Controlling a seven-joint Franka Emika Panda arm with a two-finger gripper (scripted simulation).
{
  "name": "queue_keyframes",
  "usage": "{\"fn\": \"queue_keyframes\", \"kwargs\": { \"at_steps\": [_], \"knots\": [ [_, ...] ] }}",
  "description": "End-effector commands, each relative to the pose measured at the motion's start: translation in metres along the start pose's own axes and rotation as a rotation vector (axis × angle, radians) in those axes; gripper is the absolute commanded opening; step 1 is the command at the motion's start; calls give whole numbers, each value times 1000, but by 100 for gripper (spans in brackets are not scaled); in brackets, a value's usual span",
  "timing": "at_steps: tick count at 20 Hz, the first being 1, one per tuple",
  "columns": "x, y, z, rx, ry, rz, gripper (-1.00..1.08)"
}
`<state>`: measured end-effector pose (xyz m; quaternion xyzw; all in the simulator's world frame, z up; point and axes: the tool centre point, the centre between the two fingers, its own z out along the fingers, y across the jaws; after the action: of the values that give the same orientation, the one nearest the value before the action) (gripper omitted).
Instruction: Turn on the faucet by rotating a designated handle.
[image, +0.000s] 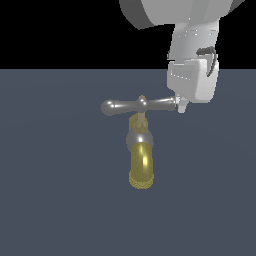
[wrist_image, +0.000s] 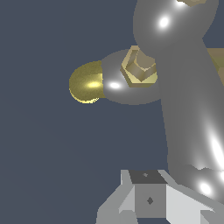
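The faucet (image: 139, 139) stands mid-scene, with a brass-yellow curved spout (image: 141, 167) coming forward from a grey ball body. The grey T-crossbar handle (image: 122, 106) lies level on top. My gripper (image: 182, 106) hangs from above with its fingertips together, right at the bulb end of the handle's arm on the exterior view's right; it encloses nothing. In the wrist view the handle arm (wrist_image: 188, 109) runs large past my fingertips (wrist_image: 146, 179), its bulb right beside them. The brass spout (wrist_image: 85, 83) and a brass hex nut (wrist_image: 139, 68) show beyond.
The faucet sits on a flat dark blue-grey floor (image: 55, 190). Black background lies behind. My white arm (image: 192, 45) comes down from the top at the exterior view's right.
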<state>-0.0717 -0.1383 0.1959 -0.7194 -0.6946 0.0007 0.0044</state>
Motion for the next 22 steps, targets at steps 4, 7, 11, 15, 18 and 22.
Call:
{"fn": "queue_keyframes", "kwargs": {
  "at_steps": [4,7,11,15,18,22],
  "knots": [
    [-2,17,-1,-8,-5,-1,-100],
    [-3,25,-1,-8,-5,-1,-100],
    [-5,35,-1,-8,-5,-1,-100],
    [-10,34,1,1,-5,13,-100],
    [-2,44,1,0,-5,11,-100],
    [8,58,0,-2,-5,8,-100]
  ]
}}
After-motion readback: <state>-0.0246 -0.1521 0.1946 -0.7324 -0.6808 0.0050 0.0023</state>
